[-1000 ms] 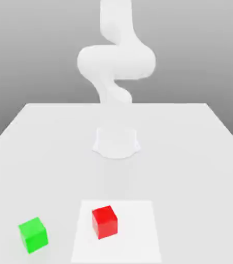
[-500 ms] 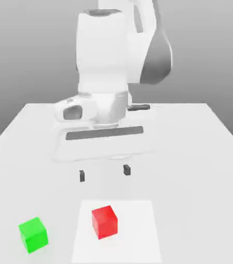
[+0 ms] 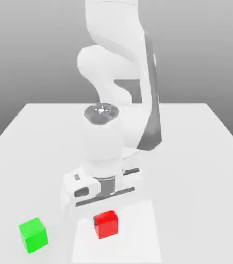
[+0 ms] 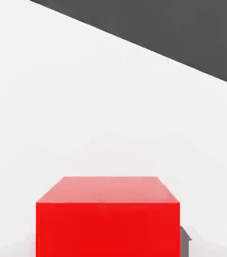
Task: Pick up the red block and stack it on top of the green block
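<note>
The red block (image 3: 106, 224) rests on the white table near its front edge, on a paler square patch. In the hand view the red block (image 4: 108, 216) looms large and very close, with its top face and one side face showing. My gripper (image 3: 103, 200) hangs low on the white arm, directly over and just behind the red block, with its fingers down at the block's two sides. The green block (image 3: 33, 234) sits on the table toward the exterior view's left of the red block, about two block widths away, with nothing on it.
The paler square patch (image 3: 139, 242) lies under the red block. The white table (image 3: 201, 154) stretches back to the arm's base, with its far edge against a grey backdrop. The bulky arm (image 3: 113, 77) stands over the table's middle.
The hand has dropped from well above the table and come forward until it sits right over the red block. Neither block has moved.
</note>
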Action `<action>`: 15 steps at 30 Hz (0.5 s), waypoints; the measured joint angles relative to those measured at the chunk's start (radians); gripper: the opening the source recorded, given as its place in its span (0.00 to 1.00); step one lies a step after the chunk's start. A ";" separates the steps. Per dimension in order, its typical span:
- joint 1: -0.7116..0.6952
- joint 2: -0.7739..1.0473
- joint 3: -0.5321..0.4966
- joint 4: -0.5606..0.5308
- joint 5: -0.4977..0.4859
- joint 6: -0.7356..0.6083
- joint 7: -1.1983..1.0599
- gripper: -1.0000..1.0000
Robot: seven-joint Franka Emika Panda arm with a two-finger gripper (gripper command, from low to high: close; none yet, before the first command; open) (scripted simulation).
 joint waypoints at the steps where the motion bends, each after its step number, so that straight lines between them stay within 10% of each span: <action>1: 0.002 -0.011 -0.003 -0.002 -0.003 -0.009 0.003 0.00; 15: -0.167 -0.164 -0.183 0.170 -0.030 -0.337 0.322 0.00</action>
